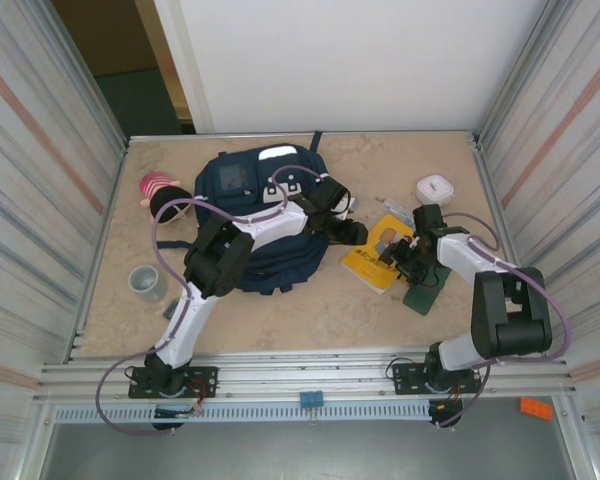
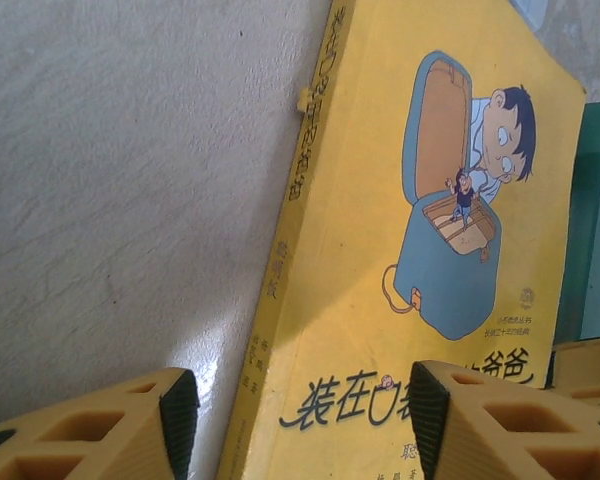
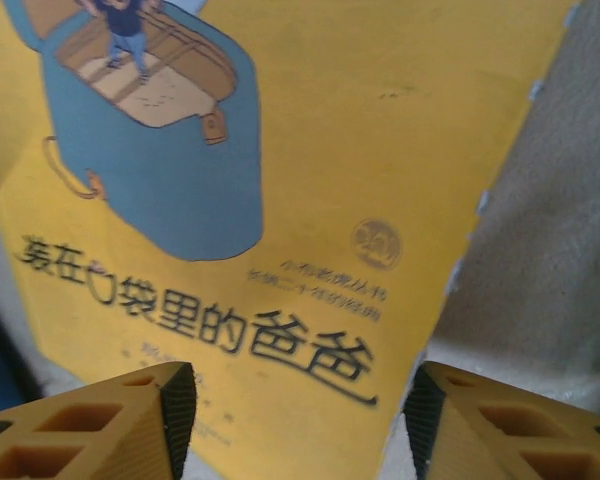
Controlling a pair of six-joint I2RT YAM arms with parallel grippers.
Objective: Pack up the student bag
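The student bag (image 1: 248, 205), navy blue with white patches, lies flat at the middle left of the table. To its right lies a yellow book (image 1: 372, 265) with a cartoon cover. My left gripper (image 1: 354, 236) reaches across the bag to the book's left edge. In the left wrist view it (image 2: 305, 415) is open, and the book's spine (image 2: 280, 290) runs between the fingers. My right gripper (image 1: 394, 252) hangs over the book's right side. It (image 3: 300, 415) is open, with the cover (image 3: 310, 200) and its right edge between the fingers. Neither holds anything.
A dark green notebook (image 1: 427, 292) lies just right of the yellow book. A white round case (image 1: 435, 188) sits at the back right. A pink-capped doll (image 1: 158, 192) lies left of the bag. A grey cup (image 1: 147, 283) stands at the front left. Metal walls enclose the table.
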